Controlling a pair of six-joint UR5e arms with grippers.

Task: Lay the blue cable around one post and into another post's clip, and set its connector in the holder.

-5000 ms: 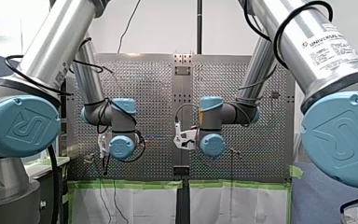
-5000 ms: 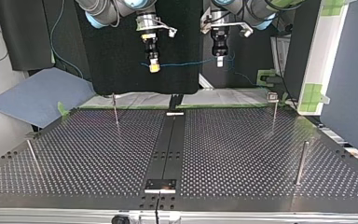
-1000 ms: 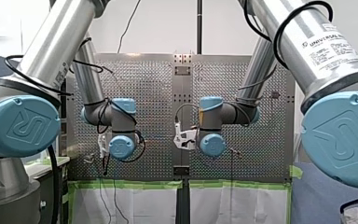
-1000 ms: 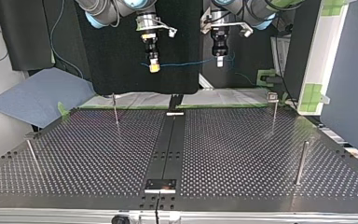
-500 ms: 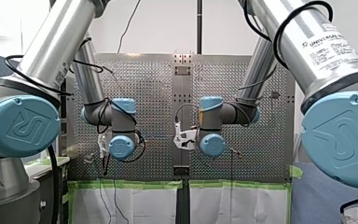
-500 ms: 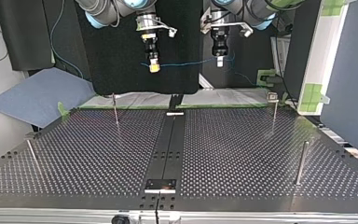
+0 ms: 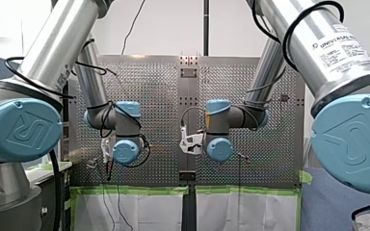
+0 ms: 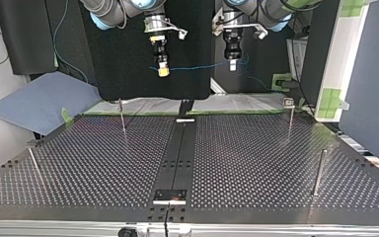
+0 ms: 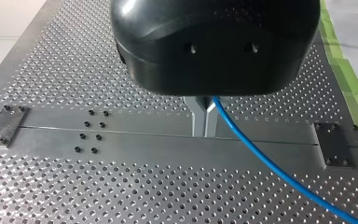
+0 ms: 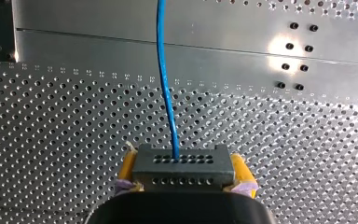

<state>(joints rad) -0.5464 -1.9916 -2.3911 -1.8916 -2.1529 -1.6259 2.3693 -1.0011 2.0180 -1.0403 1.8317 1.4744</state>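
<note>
Green tape edges the perforated table; a blue mat lies beside.

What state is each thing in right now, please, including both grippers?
Left gripper: shut on the blue cable.
Right gripper: shut on the connector.
Blue cable: strung between the two grippers, above the table.
Connector: held in the air, cable running from it.
Posts: upright, bare of cable.

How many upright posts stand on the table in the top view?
4: far-left post, far-right post, near-left post, near-right post. None looks hidden.
</note>
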